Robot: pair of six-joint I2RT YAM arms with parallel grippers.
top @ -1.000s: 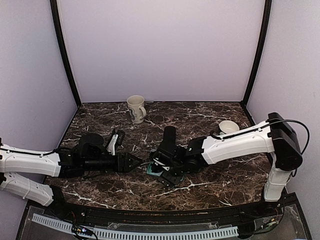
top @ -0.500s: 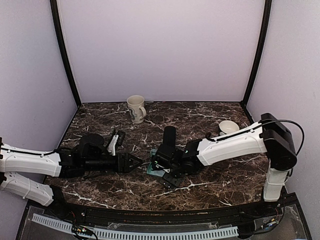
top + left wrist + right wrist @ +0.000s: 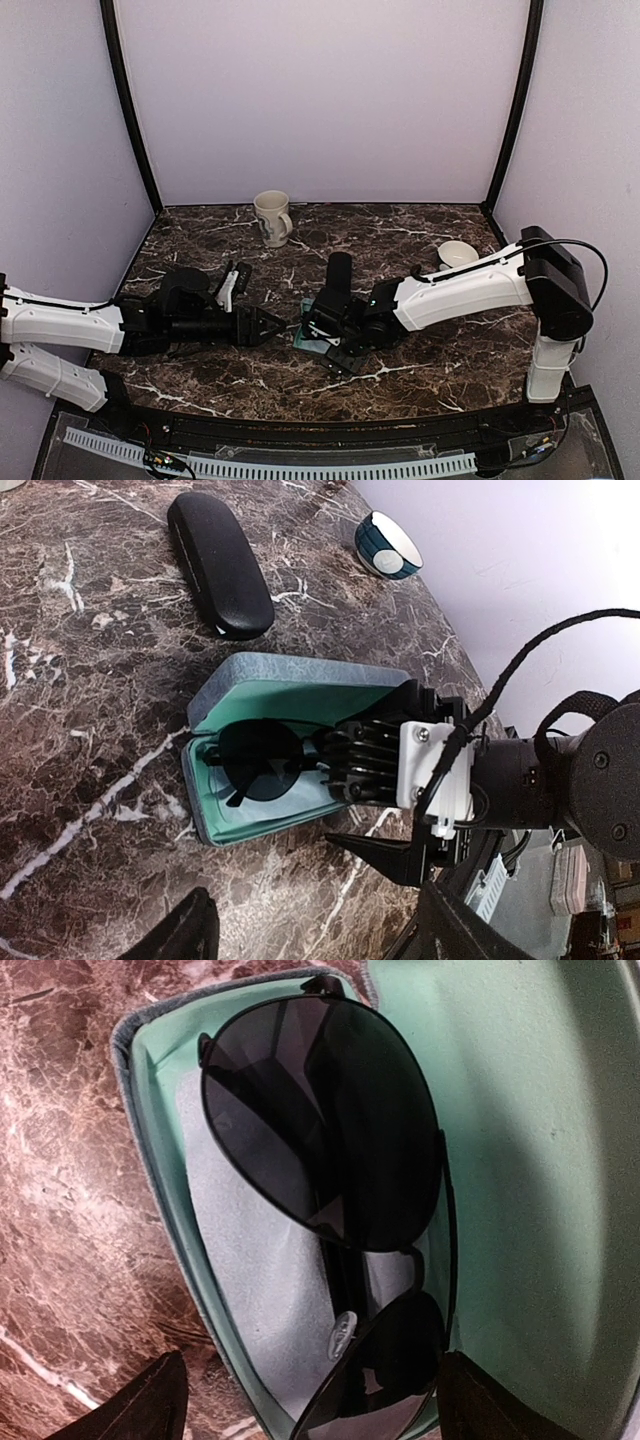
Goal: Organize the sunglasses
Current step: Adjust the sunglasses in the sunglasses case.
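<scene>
**Fig.** Thin-framed, dark-lensed sunglasses (image 3: 330, 1130) lie folded inside the open grey-blue rectangular case (image 3: 128, 1110) with mint lining, resting on a grey cloth (image 3: 240, 1290) in its tray. The case sits on the dark brown marble-patterned bench (image 3: 80, 680), and the closed black oblong case (image 3: 220, 565) lies just beyond it.

The right pincer (image 3: 315, 1395) hangs low over one end of the pair and is released. Its fingers stand apart, one outside the tray wall and one over the lid, and neither touches the frame. The left pincer (image 3: 315, 910) is likewise released and empty, pointed at the case from close by.

Compared with a second ago, the overhead view shows the right arm's elbow drawn slightly leftward and its wrist settled a little closer over the case. The left pincer has stayed in place near the case, which likewise has not shifted.

Interpretation: this pair appears placed. The step in hand is probably clearing the tray so that the lid can be shut. The second pair is not discernible here.
</scene>
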